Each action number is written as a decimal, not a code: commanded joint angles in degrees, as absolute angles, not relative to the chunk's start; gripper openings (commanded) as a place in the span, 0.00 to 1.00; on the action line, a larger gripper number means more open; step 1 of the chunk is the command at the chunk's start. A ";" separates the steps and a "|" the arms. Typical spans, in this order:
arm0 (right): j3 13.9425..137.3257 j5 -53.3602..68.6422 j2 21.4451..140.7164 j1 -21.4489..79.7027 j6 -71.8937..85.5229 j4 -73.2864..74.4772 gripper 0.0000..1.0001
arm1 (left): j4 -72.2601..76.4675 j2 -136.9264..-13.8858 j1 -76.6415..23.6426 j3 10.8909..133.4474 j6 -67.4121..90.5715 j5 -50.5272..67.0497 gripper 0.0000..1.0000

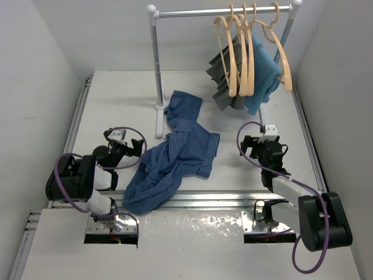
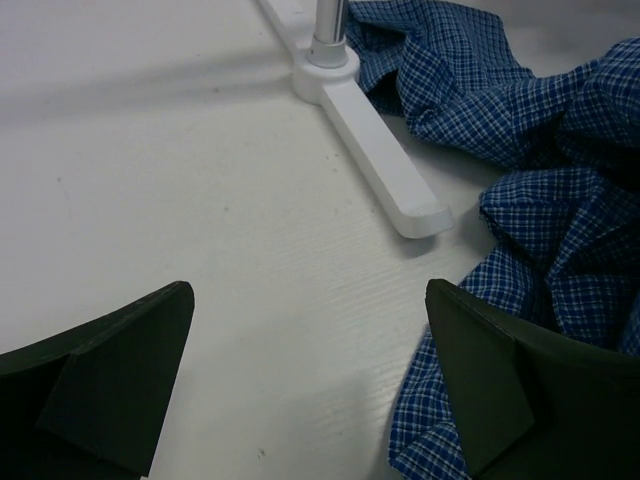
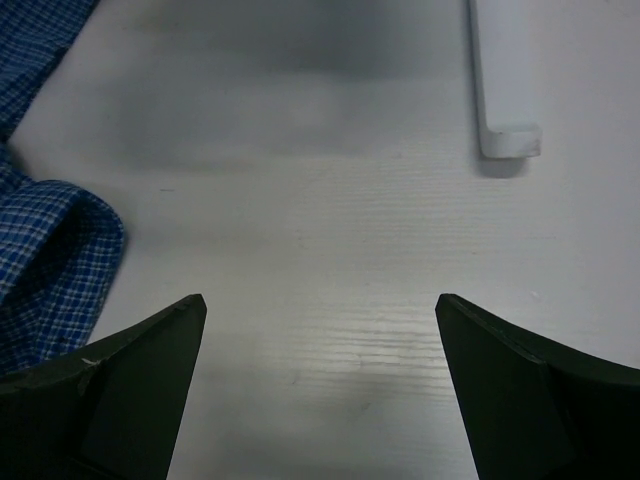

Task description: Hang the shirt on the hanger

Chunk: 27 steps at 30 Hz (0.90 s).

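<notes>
The blue checked shirt (image 1: 175, 154) lies crumpled on the white table, between the two arms. It also shows on the right of the left wrist view (image 2: 540, 120) and at the left edge of the right wrist view (image 3: 50, 250). Several tan wooden hangers (image 1: 232, 55) hang alike on the rail at the back right. My left gripper (image 1: 135, 147) (image 2: 308, 290) is open and empty, low over the table just left of the shirt; its right finger (image 2: 500, 390) lies over the shirt's edge. My right gripper (image 1: 262, 143) (image 3: 320, 300) is open and empty over bare table, right of the shirt.
A white clothes rack stands at the back with its rail (image 1: 221, 11), its left pole (image 1: 156, 70) and flat feet (image 2: 380, 150) (image 3: 495, 80). A dark grey cloth (image 1: 220, 76) and a teal-blue cloth (image 1: 265, 73) hang among the hangers. White walls close in both sides.
</notes>
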State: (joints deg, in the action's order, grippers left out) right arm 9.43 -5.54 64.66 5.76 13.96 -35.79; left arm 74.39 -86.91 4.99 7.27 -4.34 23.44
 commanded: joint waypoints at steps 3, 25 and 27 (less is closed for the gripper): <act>9.66 -0.18 57.67 6.77 13.54 -32.71 0.98 | 53.63 -68.22 12.29 16.12 0.62 33.82 0.99; 18.98 24.69 65.20 21.09 23.71 -19.94 0.60 | -31.02 -66.42 -27.95 49.75 -34.82 13.81 0.93; 18.98 25.84 66.53 21.53 28.03 -22.22 0.72 | -29.81 -68.11 -27.86 48.61 -32.89 13.89 0.99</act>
State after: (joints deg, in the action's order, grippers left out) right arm 16.78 19.25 65.17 20.82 21.45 -17.96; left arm -28.01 -65.56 -28.34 49.63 -35.57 20.38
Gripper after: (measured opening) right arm 0.682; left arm 0.978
